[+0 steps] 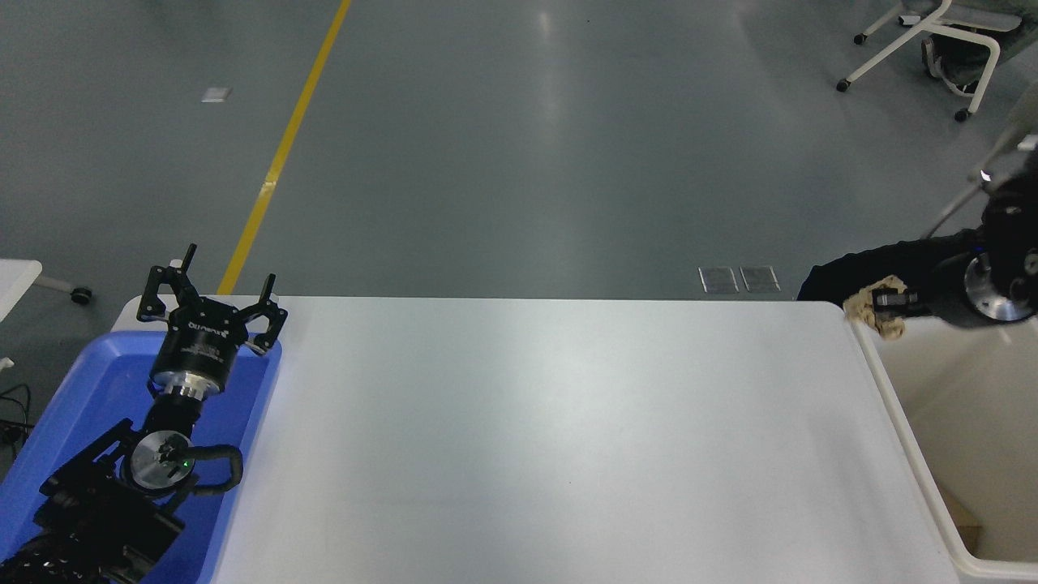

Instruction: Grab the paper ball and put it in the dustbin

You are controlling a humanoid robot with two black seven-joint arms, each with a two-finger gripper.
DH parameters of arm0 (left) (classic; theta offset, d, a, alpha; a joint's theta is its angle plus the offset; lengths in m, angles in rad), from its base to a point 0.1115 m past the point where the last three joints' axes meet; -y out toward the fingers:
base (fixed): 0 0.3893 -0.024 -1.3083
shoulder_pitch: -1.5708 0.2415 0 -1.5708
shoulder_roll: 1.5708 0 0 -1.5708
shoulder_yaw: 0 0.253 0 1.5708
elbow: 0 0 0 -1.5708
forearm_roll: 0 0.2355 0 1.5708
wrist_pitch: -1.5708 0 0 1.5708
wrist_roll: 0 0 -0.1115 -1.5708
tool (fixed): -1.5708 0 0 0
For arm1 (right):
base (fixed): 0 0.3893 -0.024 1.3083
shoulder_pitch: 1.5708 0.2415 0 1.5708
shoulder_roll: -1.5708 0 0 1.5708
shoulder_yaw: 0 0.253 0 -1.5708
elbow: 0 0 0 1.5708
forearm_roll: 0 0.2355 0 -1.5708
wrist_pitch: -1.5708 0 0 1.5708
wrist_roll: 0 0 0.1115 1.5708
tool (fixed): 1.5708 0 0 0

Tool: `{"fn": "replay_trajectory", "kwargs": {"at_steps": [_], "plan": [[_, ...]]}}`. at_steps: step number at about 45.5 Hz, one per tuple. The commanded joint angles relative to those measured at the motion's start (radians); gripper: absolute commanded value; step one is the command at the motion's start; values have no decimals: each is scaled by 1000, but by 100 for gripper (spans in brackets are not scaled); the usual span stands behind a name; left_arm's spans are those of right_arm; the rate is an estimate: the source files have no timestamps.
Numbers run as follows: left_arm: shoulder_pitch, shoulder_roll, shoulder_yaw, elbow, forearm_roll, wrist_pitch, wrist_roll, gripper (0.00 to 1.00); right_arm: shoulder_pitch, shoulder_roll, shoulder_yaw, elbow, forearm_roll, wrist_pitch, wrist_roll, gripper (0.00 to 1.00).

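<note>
The tan paper ball hangs in the air at the far right, over the far-left corner of the off-white dustbin. My right gripper is shut on it, its arm coming in raised from the right edge. Most of that arm is out of frame. My left gripper stands open over the far end of the blue tray at the lower left, parked.
A blue tray lies under the left arm at the table's left edge. A person in dark clothing sits beyond the table's far right corner. Wheeled chairs stand on the grey floor behind.
</note>
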Motion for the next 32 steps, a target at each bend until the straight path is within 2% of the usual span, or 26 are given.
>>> {"fn": "replay_trajectory", "kwargs": {"at_steps": [1, 21, 27, 32], "plan": [[0, -1, 0, -1, 0, 0, 0, 100, 384, 49, -91, 151, 17, 193, 57, 0], [0, 1, 1, -1, 0, 0, 0, 100, 424, 35, -125, 142, 15, 238, 57, 0], [0, -1, 1, 1, 0, 0, 0, 100, 407, -35, -192, 85, -3, 236, 54, 0], [0, 1, 0, 1, 0, 0, 0, 100, 325, -138, -249, -53, -43, 229, 56, 0]]}}
